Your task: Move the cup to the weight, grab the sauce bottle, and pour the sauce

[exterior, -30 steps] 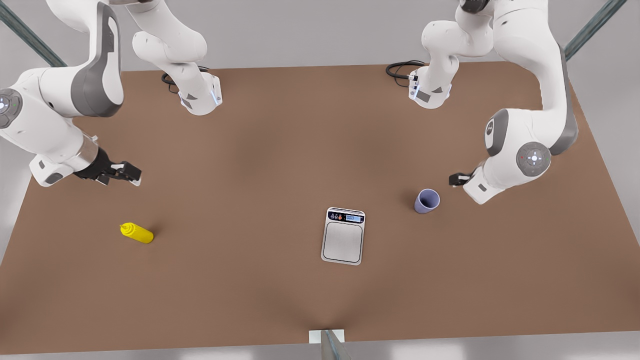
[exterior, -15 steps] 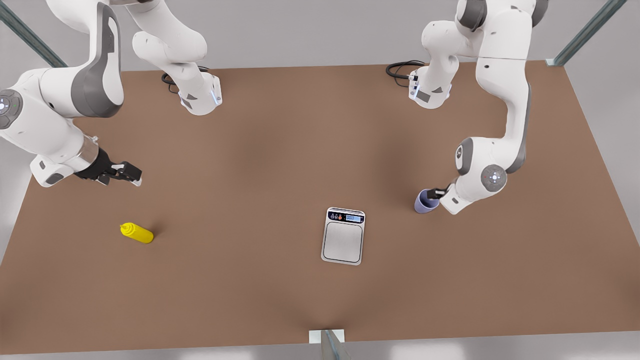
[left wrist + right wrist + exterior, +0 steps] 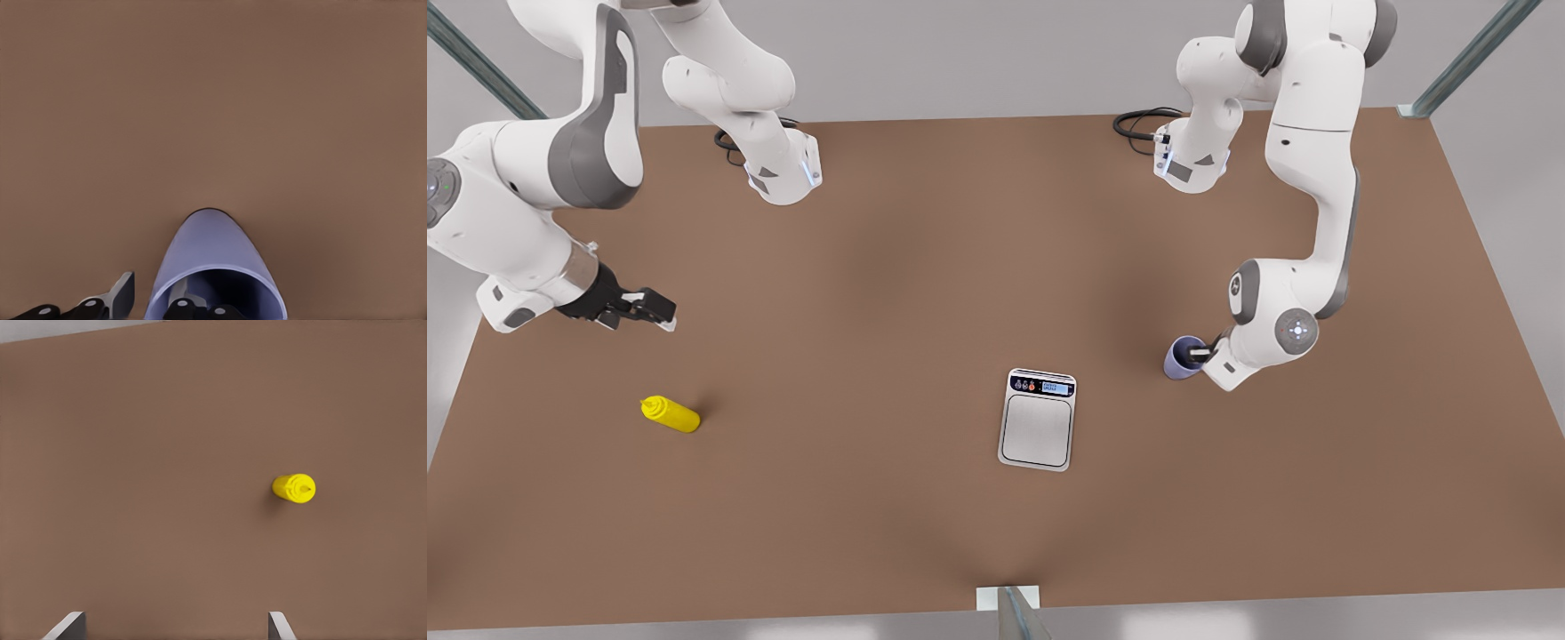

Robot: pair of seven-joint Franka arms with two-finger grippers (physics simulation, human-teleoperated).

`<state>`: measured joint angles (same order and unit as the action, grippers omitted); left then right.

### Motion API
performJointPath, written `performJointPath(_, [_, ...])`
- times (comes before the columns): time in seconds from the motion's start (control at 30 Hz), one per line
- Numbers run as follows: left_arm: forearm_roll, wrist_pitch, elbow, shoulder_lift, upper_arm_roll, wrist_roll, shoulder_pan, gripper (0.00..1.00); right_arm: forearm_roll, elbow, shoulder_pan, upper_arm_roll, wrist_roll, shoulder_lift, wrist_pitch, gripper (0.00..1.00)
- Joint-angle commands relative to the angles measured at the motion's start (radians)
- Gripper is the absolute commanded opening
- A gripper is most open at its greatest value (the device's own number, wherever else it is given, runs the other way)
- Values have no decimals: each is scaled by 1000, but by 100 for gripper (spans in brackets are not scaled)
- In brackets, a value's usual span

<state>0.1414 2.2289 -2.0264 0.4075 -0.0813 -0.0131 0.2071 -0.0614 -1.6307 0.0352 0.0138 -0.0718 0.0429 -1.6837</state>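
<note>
The left end effector (image 3: 1202, 353) straddles the cup (image 3: 1183, 357) rim, one finger (image 3: 193, 308) inside and one outside, not clamped; the front view hides this. The right end effector (image 3: 660, 308) hangs released above the table, away from the sauce bottle (image 3: 670, 414). The weight (image 3: 1037, 420) sits mid-tabletop (image 3: 925, 267).

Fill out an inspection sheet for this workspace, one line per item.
Surface: brown table, bare apart from the items below.
Cup: lavender-blue, upright on the table, on the front view's right of the scale.
Weight: silver kitchen scale, nothing on its plate.
Sauce bottle: yellow, on the table, untouched.
Sauce: nothing seen.
Clutter: nothing seen.
Left gripper: open, one finger inside the cup, one outside its wall.
Right gripper: open, hovering above the table, away from the bottle.
Cables: black cables by the arm bases.
Surroundings: grey wall, metal frame struts.
</note>
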Motion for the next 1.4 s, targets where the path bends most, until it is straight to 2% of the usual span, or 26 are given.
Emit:
performJointPath(0.0, [9, 0, 0, 1, 0, -1, 0, 21, 0, 0, 8, 0, 0, 0, -1, 100])
performJointPath(0.23, [9, -3, 5, 4, 2, -5, 0, 21, -8, 0, 9, -2, -3, 0, 16, 100])
performJointPath(0.37, [72, -83, 52, -24, 0, -16, 15, 21, -9, 0, 9, -2, -3, 0, 16, 100])
performJointPath(0.47, [64, -281, 221, -21, 0, -269, 127, 21, -9, 2, 8, 0, -5, 0, 16, 100])
performJointPath(0.6, [64, -291, 406, 59, 0, -472, 264, 21, -14, 8, 8, 0, -8, 2, 16, 100])
performJointPath(0.67, [70, -282, 528, 140, 0, -597, 328, 21, -117, 103, 18, -29, -247, 75, 79, 100])
performJointPath(0.73, [72, -270, 623, 214, 0, -650, 353, 21, -276, 138, 138, -29, -411, 147, 113, 100])
performJointPath(0.8, [98, -253, 672, 261, 2, -650, 353, 21, -509, 120, 308, -29, -410, 232, 180, 100])
performJointPath(0.9, [122, -218, 724, 313, 2, -703, 364, 21, -624, 115, 399, -26, -401, 339, 183, 100])
performJointPath(0.97, [122, -215, 762, 350, 2, -714, 371, 21, -764, 127, 423, -41, -407, 417, 233, 100])
performJointPath(1.07, [122, -198, 795, 395, 2, -717, 377, 21, -954, 161, 437, -129, -422, 558, 324, 100])
performJointPath(1.17, [122, -169, 796, 415, 2, -714, 377, 21, -1046, 319, 514, -135, -546, 706, 400, 100])
performJointPath(1.23, [122, -156, 795, 427, 2, -706, 377, 21, -1088, 319, 528, -135, -546, 733, 400, 100])
performJointPath(1.27, [121, -156, 795, 428, 2, -702, 377, 24, -1109, 319, 531, -130, -546, 746, 401, 100])
performJointPath(1.3, [121, -156, 793, 428, 2, -700, 376, 41, -1111, 315, 529, -123, -539, 762, 401, 100])
performJointPath(1.37, [121, -156, 795, 428, 2, -697, 373, 97, -1114, 307, 538, -121, -545, 793, 401, 100])
